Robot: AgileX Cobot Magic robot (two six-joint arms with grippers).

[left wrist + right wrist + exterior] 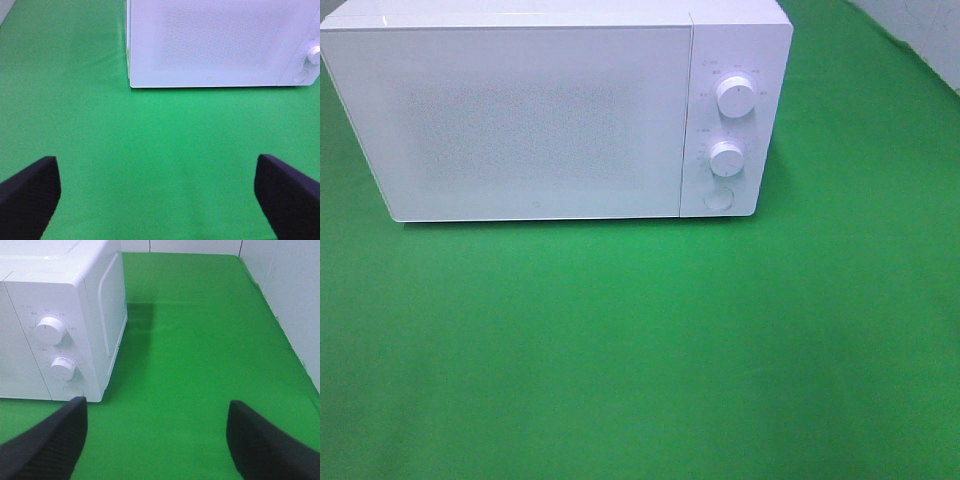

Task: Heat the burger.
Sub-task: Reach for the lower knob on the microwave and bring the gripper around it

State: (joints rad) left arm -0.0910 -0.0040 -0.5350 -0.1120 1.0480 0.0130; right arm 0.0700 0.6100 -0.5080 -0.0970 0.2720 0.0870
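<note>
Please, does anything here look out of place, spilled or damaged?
Nothing looks spilled or damaged. The microwave is shut and stands square on the green cloth. No burger shows in any view.

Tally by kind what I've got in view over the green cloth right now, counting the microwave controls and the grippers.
Microwave: 1
Knobs, upper knob and lower knob: 2
Round button: 1
Grippers, left gripper and right gripper, both open: 2
Total: 6

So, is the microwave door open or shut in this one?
Shut. The microwave door lies flush with the control panel, no gap along its edges, and the inside is hidden.
</note>
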